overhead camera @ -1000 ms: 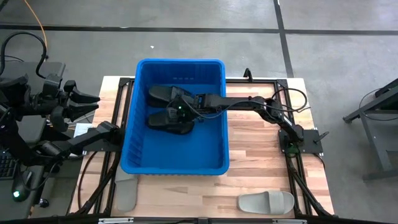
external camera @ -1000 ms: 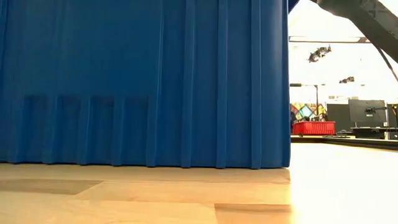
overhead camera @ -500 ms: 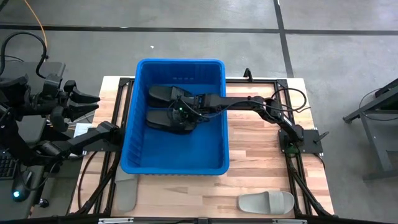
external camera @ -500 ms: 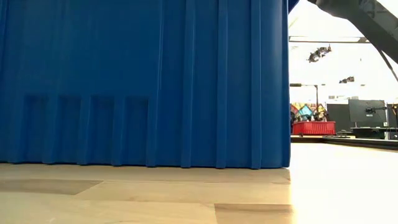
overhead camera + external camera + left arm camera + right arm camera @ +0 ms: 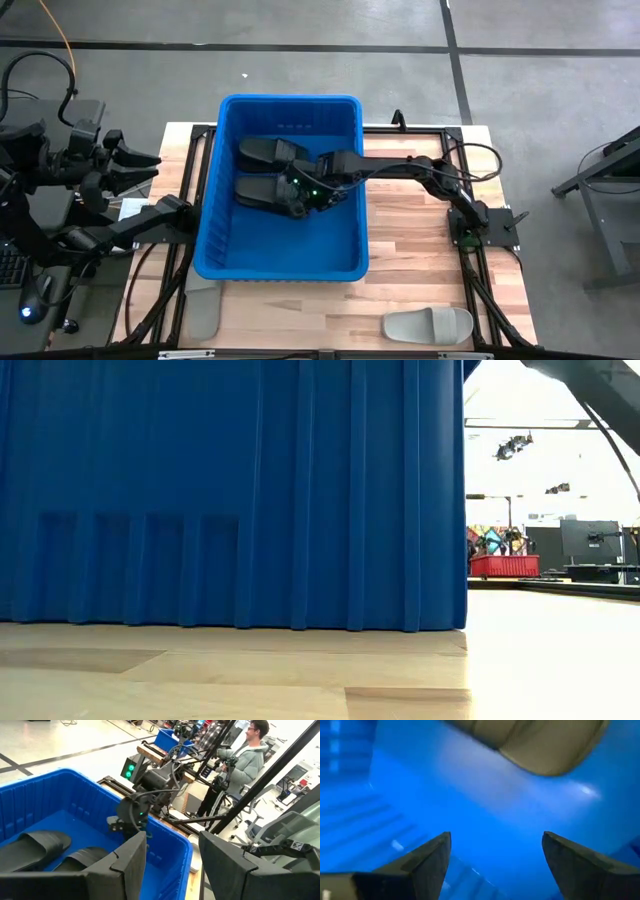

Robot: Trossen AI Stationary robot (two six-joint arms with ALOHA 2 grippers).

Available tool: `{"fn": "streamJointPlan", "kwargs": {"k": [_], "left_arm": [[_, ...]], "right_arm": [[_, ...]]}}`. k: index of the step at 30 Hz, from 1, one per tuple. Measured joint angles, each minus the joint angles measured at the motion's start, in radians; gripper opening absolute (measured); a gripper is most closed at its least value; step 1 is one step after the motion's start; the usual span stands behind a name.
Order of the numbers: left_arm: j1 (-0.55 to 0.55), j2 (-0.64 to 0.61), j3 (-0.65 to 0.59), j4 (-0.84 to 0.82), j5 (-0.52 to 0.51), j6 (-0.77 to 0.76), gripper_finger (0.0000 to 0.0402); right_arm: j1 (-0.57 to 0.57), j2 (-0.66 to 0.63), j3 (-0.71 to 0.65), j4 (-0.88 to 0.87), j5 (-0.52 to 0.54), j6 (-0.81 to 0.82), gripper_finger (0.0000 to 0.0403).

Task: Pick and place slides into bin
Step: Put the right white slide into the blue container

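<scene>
Blue bin [image 5: 285, 260] is sitting mid-surface, on the wooden surface [image 5: 420, 250]. Two black slides are lying side by side on its floor: one nearer the far wall [image 5: 262, 151], one just below it [image 5: 258, 190].

Right gripper [image 5: 300, 198] is reaching inside the bin, hovering at the toe end of the nearer black slide; its fingers [image 5: 427, 857] are standing spread apart with only blue bin floor between them, grasping nothing. A slide's rounded end [image 5: 540, 745] is showing just ahead of them in the right wrist view.

Left gripper [image 5: 170, 865] is waiting off the surface's left edge, outside the bin, fingers parted with nothing between them.

Two light grey slides are lying outside the bin on the surface: one [image 5: 428, 325] near the front right corner, one [image 5: 203, 305] by the bin's front left corner.

A person [image 5: 240, 765] is standing in the room beyond.
</scene>
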Motion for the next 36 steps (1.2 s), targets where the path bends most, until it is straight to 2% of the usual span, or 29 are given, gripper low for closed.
{"fn": "streamJointPlan", "kwargs": {"k": [5,8,12,20,28,33,36], "left_arm": [[0.0,0.0,0.0,0.0,0.0,0.0,0.0172],[0.0,0.0,0.0,0.0,0.0,0.0,0.0172],[0.0,0.0,0.0,0.0,0.0,0.0,0.0172],[0.0,0.0,0.0,0.0,0.003,0.0,0.0172],[0.0,0.0,0.0,0.0,-0.01,0.002,0.0172],[0.0,0.0,0.0,0.0,-0.035,0.02,0.0172],[0.0,0.0,0.0,0.0,-0.045,0.026,0.0172]], "right_arm": [[0.049,-0.02,0.071,-0.104,0.018,-0.034,0.03],[0.095,-0.019,0.132,-0.171,0.019,0.041,0.03],[0.171,-0.018,0.239,-0.24,0.11,0.138,0.03],[0.386,-0.113,0.201,-0.208,0.263,0.321,0.03],[0.6,-0.155,0.202,-0.265,0.4,0.67,0.03],[0.705,-0.156,0.202,-0.317,0.371,0.869,0.03],[0.765,-0.156,0.202,-0.406,0.333,1.036,0.03]]}}
